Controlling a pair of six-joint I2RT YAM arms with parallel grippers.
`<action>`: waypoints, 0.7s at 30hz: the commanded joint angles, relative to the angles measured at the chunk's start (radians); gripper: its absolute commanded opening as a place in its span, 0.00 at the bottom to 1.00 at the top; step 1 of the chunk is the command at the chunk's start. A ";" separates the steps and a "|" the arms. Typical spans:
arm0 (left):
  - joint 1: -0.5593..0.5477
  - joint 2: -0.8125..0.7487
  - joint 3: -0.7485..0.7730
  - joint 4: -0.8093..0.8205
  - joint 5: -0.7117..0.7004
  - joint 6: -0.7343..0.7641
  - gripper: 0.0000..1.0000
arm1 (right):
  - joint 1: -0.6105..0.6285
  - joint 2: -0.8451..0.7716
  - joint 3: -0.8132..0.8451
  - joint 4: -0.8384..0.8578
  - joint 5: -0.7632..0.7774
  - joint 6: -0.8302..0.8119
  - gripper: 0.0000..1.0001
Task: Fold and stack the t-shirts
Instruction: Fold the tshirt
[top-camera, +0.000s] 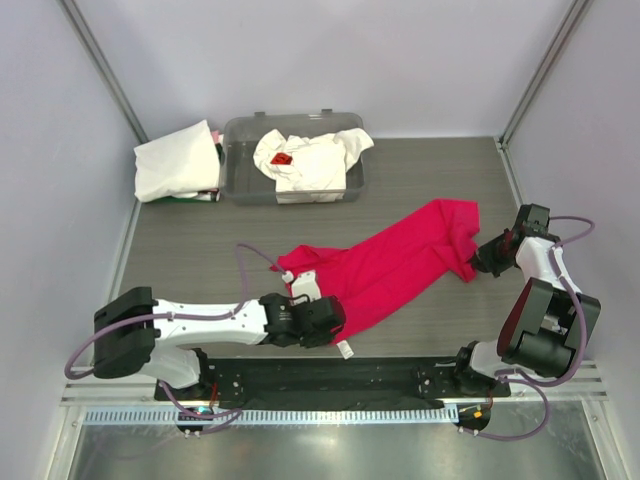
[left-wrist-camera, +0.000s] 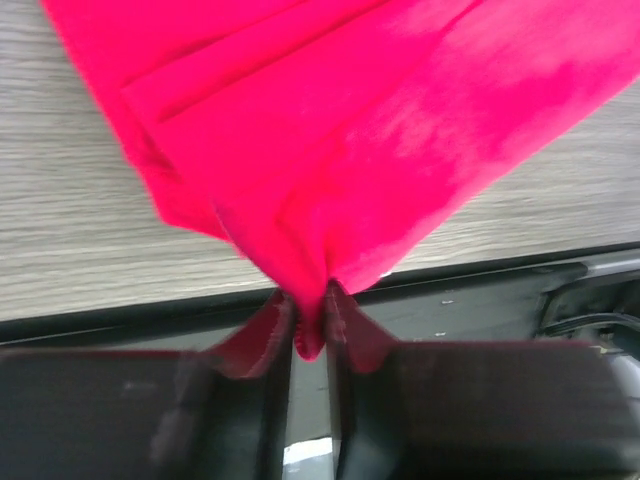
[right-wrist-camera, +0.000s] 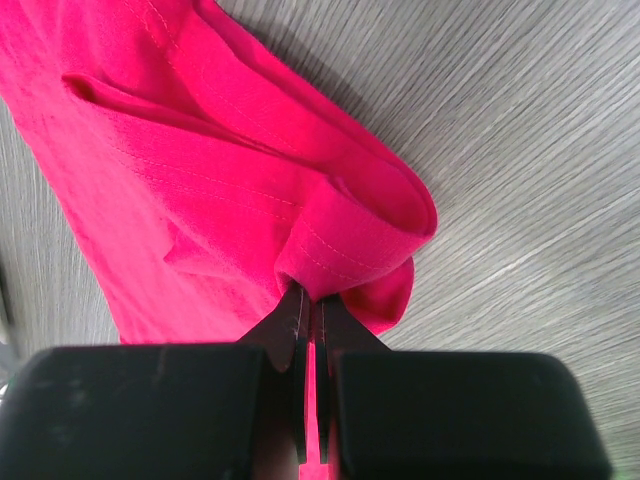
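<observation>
The crimson red t-shirt (top-camera: 400, 262) lies stretched in a band across the grey table, from near left to far right. My left gripper (top-camera: 335, 322) is shut on its near-left corner; the left wrist view shows the red cloth (left-wrist-camera: 350, 140) pinched between the jaws of that gripper (left-wrist-camera: 310, 325). My right gripper (top-camera: 482, 258) is shut on the shirt's right end; the right wrist view shows a hemmed fold (right-wrist-camera: 250, 180) clamped in it (right-wrist-camera: 312, 305). A white t-shirt with a small red mark (top-camera: 305, 160) is bunched in the tub. Another white t-shirt (top-camera: 175, 160) lies folded at the far left.
The clear grey plastic tub (top-camera: 240, 180) stands at the back middle. Metal frame posts (top-camera: 105, 75) rise at the back corners. A black base rail (top-camera: 330, 375) runs along the near edge, just below the left gripper.
</observation>
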 joint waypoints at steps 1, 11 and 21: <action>0.005 0.002 0.052 0.029 -0.046 0.007 0.09 | -0.006 -0.011 0.022 0.027 -0.007 -0.014 0.01; 0.104 -0.277 0.286 -0.302 -0.181 0.148 0.00 | 0.001 -0.281 0.138 -0.138 -0.031 0.031 0.01; 0.240 -0.405 0.837 -0.702 -0.348 0.369 0.00 | 0.017 -0.371 0.501 -0.407 0.033 0.034 0.01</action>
